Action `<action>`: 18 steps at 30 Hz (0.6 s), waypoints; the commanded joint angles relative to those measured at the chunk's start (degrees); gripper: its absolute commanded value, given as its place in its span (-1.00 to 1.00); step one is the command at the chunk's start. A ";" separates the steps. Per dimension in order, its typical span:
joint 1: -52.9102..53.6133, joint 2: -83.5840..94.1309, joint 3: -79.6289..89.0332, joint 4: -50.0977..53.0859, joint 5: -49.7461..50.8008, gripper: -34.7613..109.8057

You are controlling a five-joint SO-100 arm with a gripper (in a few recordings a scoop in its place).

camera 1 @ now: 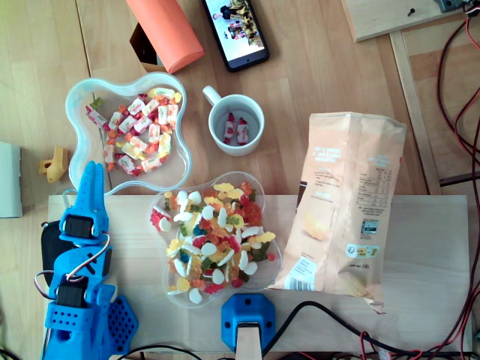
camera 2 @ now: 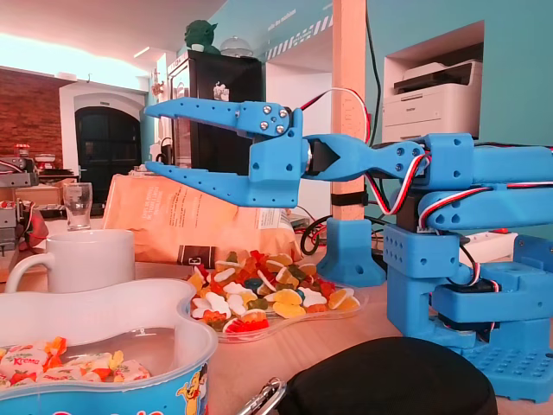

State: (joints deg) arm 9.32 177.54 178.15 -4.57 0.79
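The blue two-finger gripper (camera 2: 155,138) hung partly open and empty over the lower-left rim, in the overhead view, of a clear lobed plastic bowl (camera 1: 81,96) of red-and-white wrapped sweets (camera 1: 139,131). A clear dish (camera 1: 172,294) of coloured gummies and a white ceramic mug (camera 1: 214,132) stood just beside the bowl.

Overhead view straight down; fixed view low, close, table-level; both on hand (camera 2: 149,138), gummies (camera 1: 214,240).

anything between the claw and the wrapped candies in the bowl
Nothing visible. The open claw hangs over the near rim of the bowl in the overhead view, and the wrapped candies lie uncovered inside, up and to its right.
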 commanded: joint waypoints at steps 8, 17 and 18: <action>1.41 0.97 2.02 -1.41 0.62 -0.25; 1.41 0.97 2.02 -1.41 0.70 -0.23; 1.32 0.97 2.02 -1.41 0.97 -0.23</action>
State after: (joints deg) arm 9.67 177.54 178.15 -4.39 0.79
